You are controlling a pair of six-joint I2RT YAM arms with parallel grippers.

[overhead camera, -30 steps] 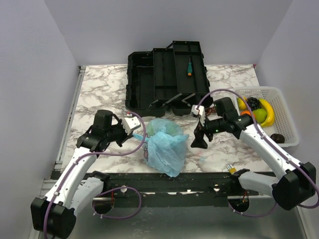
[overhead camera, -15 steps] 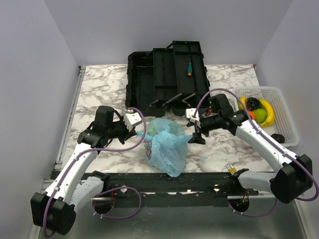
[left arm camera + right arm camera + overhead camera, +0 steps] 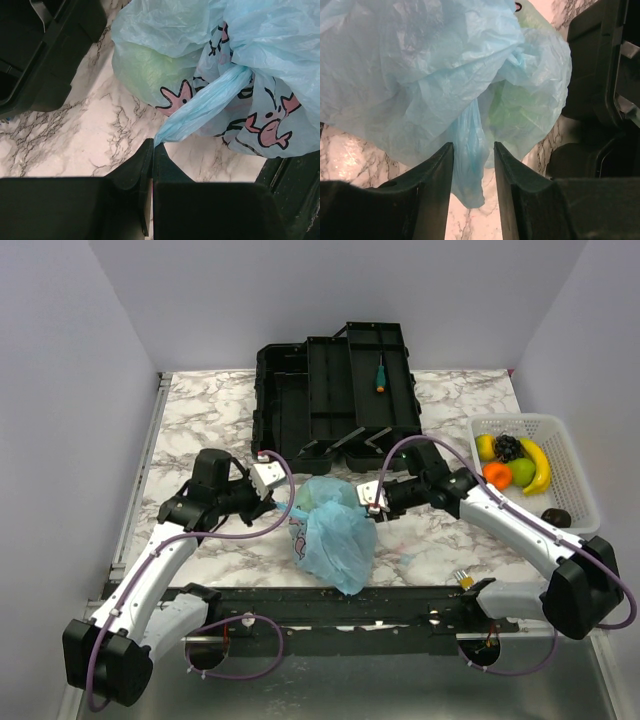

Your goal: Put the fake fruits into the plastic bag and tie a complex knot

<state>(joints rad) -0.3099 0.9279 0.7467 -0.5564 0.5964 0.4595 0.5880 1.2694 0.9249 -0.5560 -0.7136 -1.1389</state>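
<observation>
The light-blue plastic bag (image 3: 332, 536) with pink print lies at the table's front middle; a green fruit (image 3: 145, 70) shows through it. My left gripper (image 3: 272, 502) is shut on a stretched tail of the bag (image 3: 200, 110) at its left side. My right gripper (image 3: 370, 508) is open at the bag's right edge, with a hanging flap of bag plastic (image 3: 470, 160) between its fingers. More fake fruits sit in the white basket (image 3: 575, 475): a banana (image 3: 538, 466), an orange (image 3: 496, 474), a green one (image 3: 521, 472), grapes (image 3: 509, 447). No knot shows.
An open black toolbox (image 3: 335, 395) stands behind the bag, with a green-handled screwdriver (image 3: 380, 373) in it. A dark fruit (image 3: 557, 517) lies at the basket's near end. The black frame rail (image 3: 340, 605) runs along the table's front edge.
My right gripper has moved left from the open table to the bag's right edge, its fingers now around a flap of plastic. My left gripper shifted slightly, still holding the bag's tail.
</observation>
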